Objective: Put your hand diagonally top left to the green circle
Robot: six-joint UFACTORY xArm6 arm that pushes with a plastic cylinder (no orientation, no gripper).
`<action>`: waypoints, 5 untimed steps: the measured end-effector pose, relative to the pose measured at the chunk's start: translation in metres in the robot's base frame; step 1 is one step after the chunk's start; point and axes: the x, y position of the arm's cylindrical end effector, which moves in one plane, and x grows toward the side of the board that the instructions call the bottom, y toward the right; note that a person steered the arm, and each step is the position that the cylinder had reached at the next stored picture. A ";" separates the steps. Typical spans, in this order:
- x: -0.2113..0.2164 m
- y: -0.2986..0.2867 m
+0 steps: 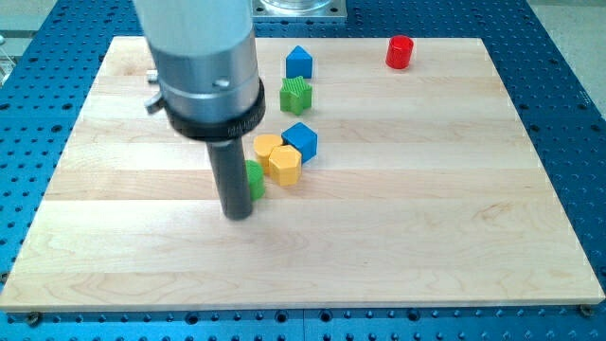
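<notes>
The green circle (256,179) sits near the board's middle, partly hidden behind my rod. My tip (237,214) rests on the board at the circle's lower left, touching or nearly touching it. Just right of the circle lie two yellow blocks: a hexagon (284,165) and another yellow block (267,145) above it. A blue block (301,140) touches them on the right. A green star-like block (296,95) and a blue block (299,62) stand higher up. A red cylinder (400,52) is at the top right.
The wooden board (426,218) lies on a blue perforated table (568,95). The arm's large grey body (204,66) covers the board's upper left part. A metal base (298,8) shows at the view's top.
</notes>
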 end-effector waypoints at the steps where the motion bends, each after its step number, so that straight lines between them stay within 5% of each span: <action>1: -0.007 0.000; 3: 0.023 -0.080; 5: 0.031 -0.099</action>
